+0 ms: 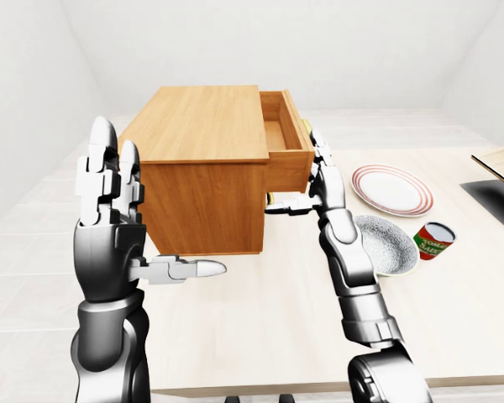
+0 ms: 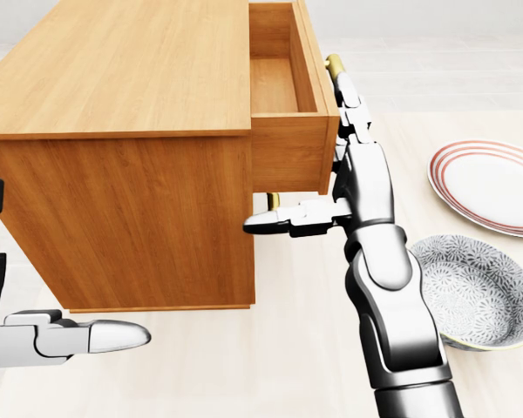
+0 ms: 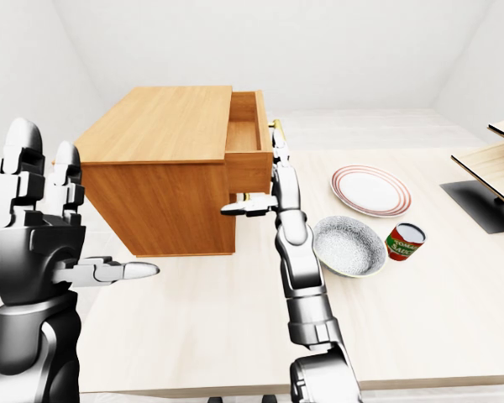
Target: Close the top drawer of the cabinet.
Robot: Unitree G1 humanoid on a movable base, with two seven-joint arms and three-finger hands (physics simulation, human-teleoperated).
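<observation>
My right hand (image 2: 353, 148) flat on drawer (image 2: 292, 131) face, fingers open (gripping nothing). Push straight toward cabinet (image 2: 122, 157), palm square, avoid handle (image 2: 335, 64).

Bowl (image 2: 475, 292) and plate (image 2: 491, 185) crowd table (image 2: 296, 366) right.

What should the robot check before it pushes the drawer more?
1. Top drawer not fully shut yet: ok, it juts out of the cabinet.
2. Right hand against the drawer face: ok, flat beside the brass handle.
3. Drawer empty inside: ok, nothing showing.
4. Left hand clear of the cabinet: ok, raised and open.
5. Bowl clear of the right arm: cannot tell, very close.
</observation>
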